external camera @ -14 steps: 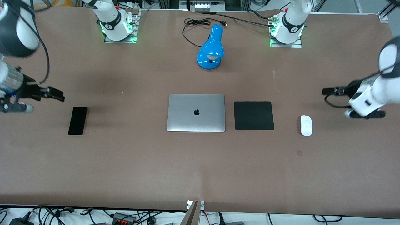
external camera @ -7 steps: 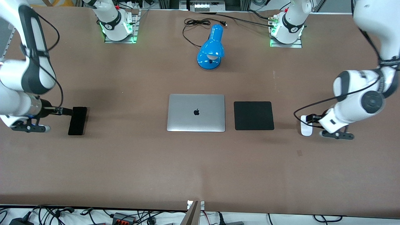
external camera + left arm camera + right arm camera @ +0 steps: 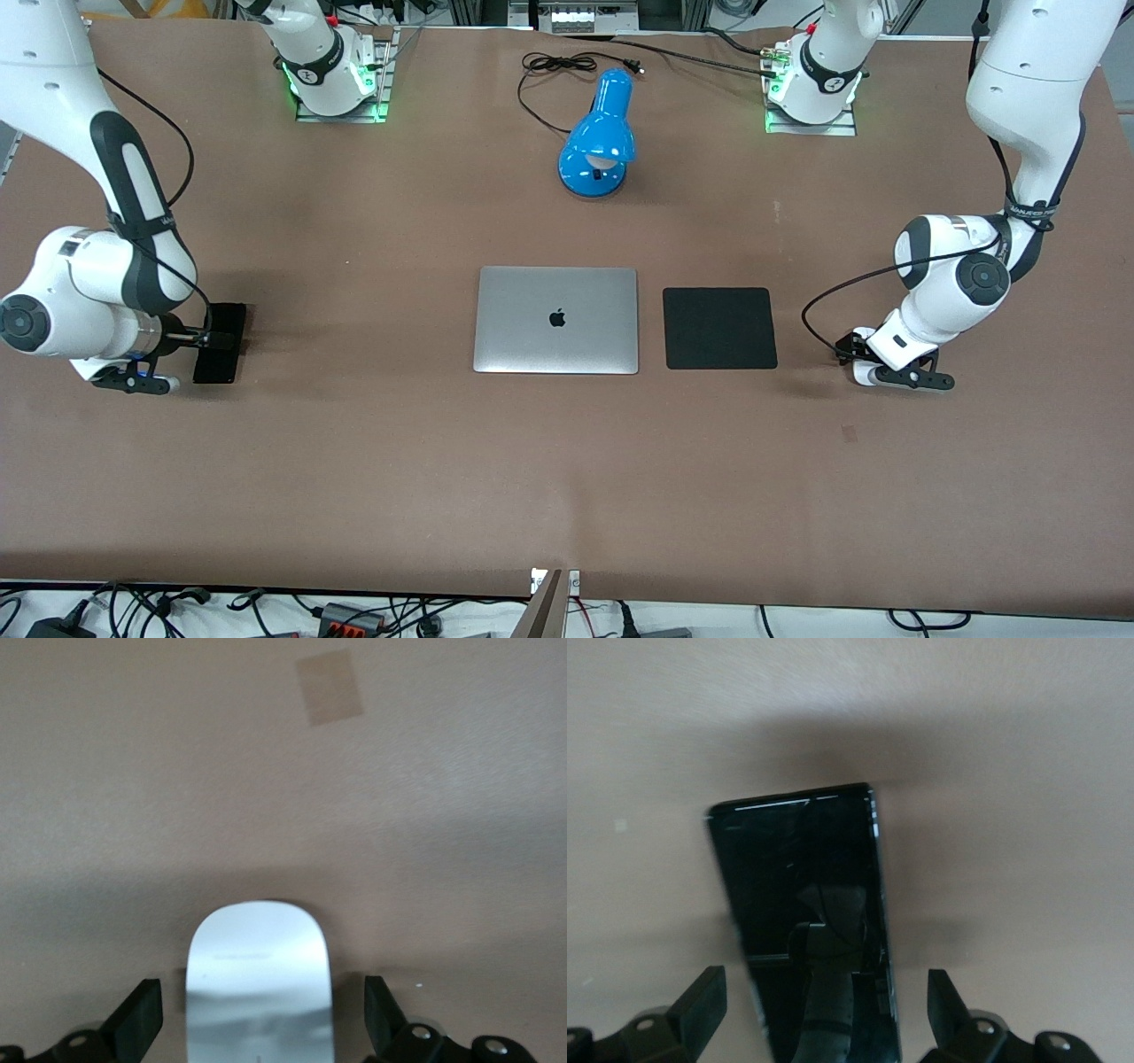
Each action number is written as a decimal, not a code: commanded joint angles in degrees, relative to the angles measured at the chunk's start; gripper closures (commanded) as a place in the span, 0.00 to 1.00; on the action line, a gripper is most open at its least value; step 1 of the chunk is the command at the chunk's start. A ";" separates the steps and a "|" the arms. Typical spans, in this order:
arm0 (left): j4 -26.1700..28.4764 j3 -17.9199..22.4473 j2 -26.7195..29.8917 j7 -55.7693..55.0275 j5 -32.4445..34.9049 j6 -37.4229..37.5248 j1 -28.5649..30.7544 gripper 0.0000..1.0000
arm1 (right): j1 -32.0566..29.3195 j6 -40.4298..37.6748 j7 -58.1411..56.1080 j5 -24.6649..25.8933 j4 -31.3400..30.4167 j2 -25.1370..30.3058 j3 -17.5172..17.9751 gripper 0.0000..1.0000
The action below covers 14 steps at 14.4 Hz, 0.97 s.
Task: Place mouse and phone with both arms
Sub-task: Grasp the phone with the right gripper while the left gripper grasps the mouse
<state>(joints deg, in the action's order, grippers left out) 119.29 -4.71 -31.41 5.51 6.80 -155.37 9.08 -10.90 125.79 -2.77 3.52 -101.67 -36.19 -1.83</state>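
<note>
The left gripper (image 3: 257, 1028) is spread wide, one finger on each long side of the mouse (image 3: 259, 979) with a clear gap both ways and nothing pinched yet; the mouse lies flat on the table (image 3: 567, 461), toward the left arm's end from the laptop (image 3: 556, 320), with the square black pad (image 3: 719, 328) between them. It looks light, hard and smooth, with a rounded shell that could squirt out of a careless pinch, so the flat long sides near mid-length seem the safest hold. The right gripper (image 3: 819, 1028) is likewise spread, straddling the phone (image 3: 806, 930), which lies flat well toward the right arm's end from the laptop. The phone is a thin, stiff, glossy slab, likely slippery and scratch-prone; its two narrow long edges, taken low near the table, seem the only workable grip.
</note>
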 commanded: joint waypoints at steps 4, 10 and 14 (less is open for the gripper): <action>0.95 -0.56 1.26 0.64 1.20 0.24 0.86 0.62 | -0.97 1.56 -0.57 0.61 -2.56 -0.01 0.51 0.00; -8.69 -2.83 5.30 -0.33 1.20 22.70 -0.64 0.71 | -0.53 1.56 0.22 -0.10 -1.95 -0.37 0.60 0.00; -17.50 -11.43 5.04 -14.52 1.11 37.41 -1.34 0.65 | -0.79 1.82 0.30 -0.45 -1.78 -0.46 0.68 0.00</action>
<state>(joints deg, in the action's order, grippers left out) 104.82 -12.19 -25.72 -1.25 6.80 -122.30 8.40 -11.20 126.72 -2.70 3.47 -102.84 -36.72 -1.70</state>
